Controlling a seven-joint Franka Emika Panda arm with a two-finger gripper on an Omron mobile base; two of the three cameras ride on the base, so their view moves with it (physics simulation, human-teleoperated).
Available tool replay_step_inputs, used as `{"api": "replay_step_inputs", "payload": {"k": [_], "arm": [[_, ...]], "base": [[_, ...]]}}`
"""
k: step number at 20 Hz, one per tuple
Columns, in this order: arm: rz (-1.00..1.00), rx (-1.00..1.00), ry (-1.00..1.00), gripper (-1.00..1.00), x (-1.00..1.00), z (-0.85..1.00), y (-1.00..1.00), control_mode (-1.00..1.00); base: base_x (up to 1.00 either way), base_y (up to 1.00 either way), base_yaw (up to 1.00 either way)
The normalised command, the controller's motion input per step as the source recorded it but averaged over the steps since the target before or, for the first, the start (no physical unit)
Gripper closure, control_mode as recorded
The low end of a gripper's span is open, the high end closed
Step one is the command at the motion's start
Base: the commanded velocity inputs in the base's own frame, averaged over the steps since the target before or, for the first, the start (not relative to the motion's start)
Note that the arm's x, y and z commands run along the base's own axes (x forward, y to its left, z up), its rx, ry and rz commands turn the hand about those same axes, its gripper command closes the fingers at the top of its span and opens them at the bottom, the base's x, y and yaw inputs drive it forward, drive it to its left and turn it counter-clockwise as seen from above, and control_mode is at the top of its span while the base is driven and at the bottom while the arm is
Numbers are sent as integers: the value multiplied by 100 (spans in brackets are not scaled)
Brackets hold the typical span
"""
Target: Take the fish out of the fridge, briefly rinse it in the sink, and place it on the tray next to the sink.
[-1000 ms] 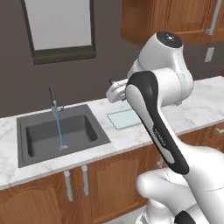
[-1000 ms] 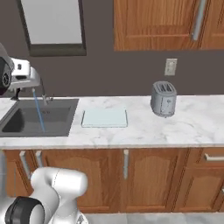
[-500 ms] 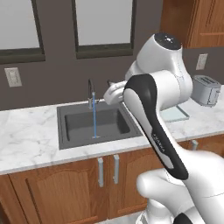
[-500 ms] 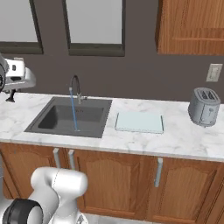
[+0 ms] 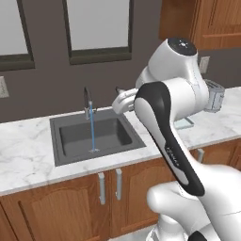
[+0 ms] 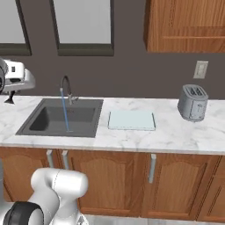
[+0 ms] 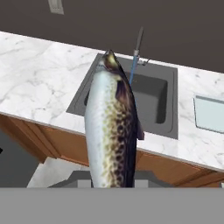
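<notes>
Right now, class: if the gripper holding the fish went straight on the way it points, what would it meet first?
Judging by the hand view, the gripper, shut on the fish, points down toward the sink. It would likely reach the basin's near left rim or the water stream first; depth is unclear.

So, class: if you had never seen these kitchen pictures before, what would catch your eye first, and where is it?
The fish comes first: in the hand view it fills the middle, speckled and silvery, held up over the counter edge in front of the sink. Next, the thin blue stream of water running from the faucet into the sink. Then the pale tray lying just right of the sink, with the toaster further right.
</notes>
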Motion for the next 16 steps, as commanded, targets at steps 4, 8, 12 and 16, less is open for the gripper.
{"api": "replay_step_inputs", "payload": {"k": [4,8,12,16], "arm": [[0,0,0,100,0,0,0,100],[0,0,0,100,0,0,0,100],[0,0,0,100,0,0,0,100],[0,0,0,100,0,0,0,100]], "base": [[12,-13,-2],[15,-78,5],[-1,-67,10],[13,-31,2]]}}
